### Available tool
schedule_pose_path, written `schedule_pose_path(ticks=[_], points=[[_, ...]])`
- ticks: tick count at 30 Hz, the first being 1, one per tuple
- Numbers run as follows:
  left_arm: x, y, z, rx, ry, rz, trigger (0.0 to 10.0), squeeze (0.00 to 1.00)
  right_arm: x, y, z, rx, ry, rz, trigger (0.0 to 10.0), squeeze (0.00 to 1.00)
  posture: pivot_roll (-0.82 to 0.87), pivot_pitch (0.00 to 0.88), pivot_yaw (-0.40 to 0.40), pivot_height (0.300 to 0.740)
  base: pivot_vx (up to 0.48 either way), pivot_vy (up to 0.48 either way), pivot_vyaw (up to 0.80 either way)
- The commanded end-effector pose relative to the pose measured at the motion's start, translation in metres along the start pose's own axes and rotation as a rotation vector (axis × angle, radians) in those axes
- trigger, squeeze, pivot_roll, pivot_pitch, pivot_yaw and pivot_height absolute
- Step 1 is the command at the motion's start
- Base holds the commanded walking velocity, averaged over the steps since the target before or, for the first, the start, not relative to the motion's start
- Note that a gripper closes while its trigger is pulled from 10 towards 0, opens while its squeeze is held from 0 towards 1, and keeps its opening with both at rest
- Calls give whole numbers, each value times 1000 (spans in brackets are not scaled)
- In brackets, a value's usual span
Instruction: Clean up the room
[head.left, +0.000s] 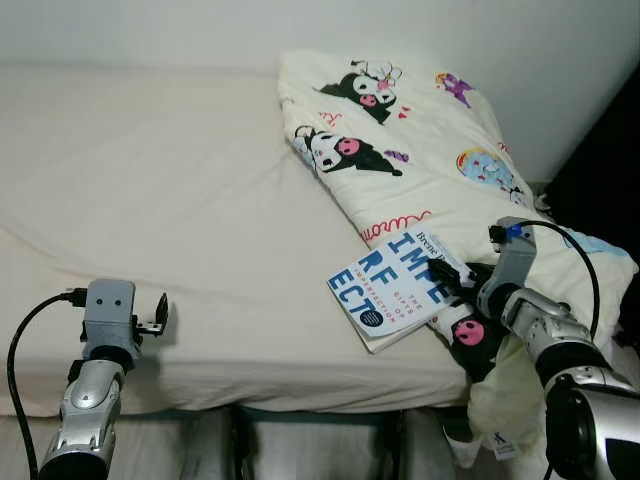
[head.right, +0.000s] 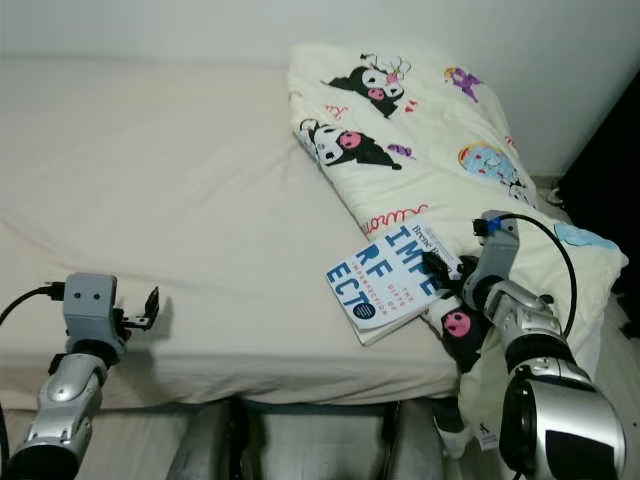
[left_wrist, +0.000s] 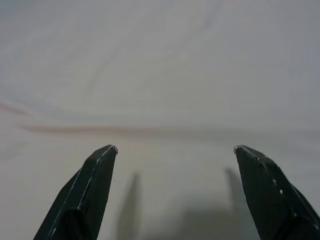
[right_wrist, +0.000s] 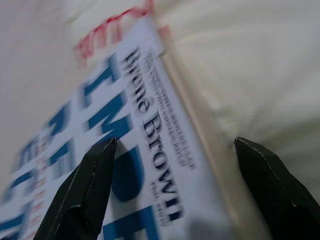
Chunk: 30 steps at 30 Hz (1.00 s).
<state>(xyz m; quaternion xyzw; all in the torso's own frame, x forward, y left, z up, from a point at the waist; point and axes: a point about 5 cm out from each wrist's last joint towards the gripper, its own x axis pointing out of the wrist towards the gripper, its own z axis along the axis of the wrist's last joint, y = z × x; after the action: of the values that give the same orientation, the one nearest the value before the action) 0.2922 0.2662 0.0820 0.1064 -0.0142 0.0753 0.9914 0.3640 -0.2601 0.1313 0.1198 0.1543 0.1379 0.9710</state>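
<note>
From the left eye view I judge the tidying barely begun: the book (head.left: 397, 290) lies face up near the front edge of the bed (head.left: 180, 220), its far corner resting on the cartoon-printed quilt (head.left: 420, 150), which is bunched toward the robot's right side and hangs off the corner of the mattress (nothing here looks folded or put away yet). My right gripper (head.left: 447, 283) sits at the book's right edge, and the left gripper (head.left: 156, 320) hovers over bare sheet near the front edge, well apart from the book. I see no box, basket or shelf anywhere, so I cannot say where the book is meant to go. The right eye view tells the same story from a slightly shifted angle: the book straddles sheet and quilt, with the right arm reaching in over the drooping quilt corner. In the left wrist view the fingers (left_wrist: 90, 195) are spread wide with nothing between them, only plain pale sheet ahead. In the right wrist view the fingers (right_wrist: 270, 190) are also spread wide, and the book's cover and its page edge lie between them, close in though blurred; I cannot tell whether either finger touches it. My reading is that a grasp on the book is being lined up, and the quilt remains to be dealt with after that.
</note>
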Motion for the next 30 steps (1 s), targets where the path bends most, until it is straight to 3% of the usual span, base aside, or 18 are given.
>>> schedule_pose_path(ticks=[1,4,7,12,13,14,15,25,28,30], points=[[-6,1,-5,25,27,-18,10000,0,-2,3,-16,40,84,87,10000,0,107,275,-47,530,0,0,0],[-8,-1,-6,24,33,-23,10000,0,-5,6,-28,36,167,173,10000,0,104,273,-49,530,0,0,0],[-11,-4,-9,20,44,-29,10000,0,-8,4,-31,39,191,173,10000,0,101,272,-49,530,0,0,0],[-12,-8,-11,13,58,-37,10000,0,-10,-4,-26,77,131,106,10000,0,92,259,-44,530,0,0,0],[-12,-9,-11,11,59,-41,10000,0,-11,-6,-24,97,103,87,6118,0,92,255,-43,530,0,0,0],[-12,-9,-11,11,59,-41,10000,0,-11,-6,-24,97,103,87,6118,0,92,255,-43,530,0,0,0],[-11,-11,-10,4,56,-43,10000,0,-12,-8,-20,119,67,78,0,0,92,250,-43,530,0,0,0],[4,-13,8,-43,4,-31,10000,0,-16,-10,4,141,-95,136,0,0,79,212,-43,530,0,0,0],[17,-14,23,-72,-36,-23,10000,0,-18,-7,14,123,-142,199,0,0,67,183,-42,530,0,0,0],[34,-18,48,-133,-105,-27,10000,0,-22,-6,20,101,-185,246,0,0,53,156,-37,530,0,0,0]])
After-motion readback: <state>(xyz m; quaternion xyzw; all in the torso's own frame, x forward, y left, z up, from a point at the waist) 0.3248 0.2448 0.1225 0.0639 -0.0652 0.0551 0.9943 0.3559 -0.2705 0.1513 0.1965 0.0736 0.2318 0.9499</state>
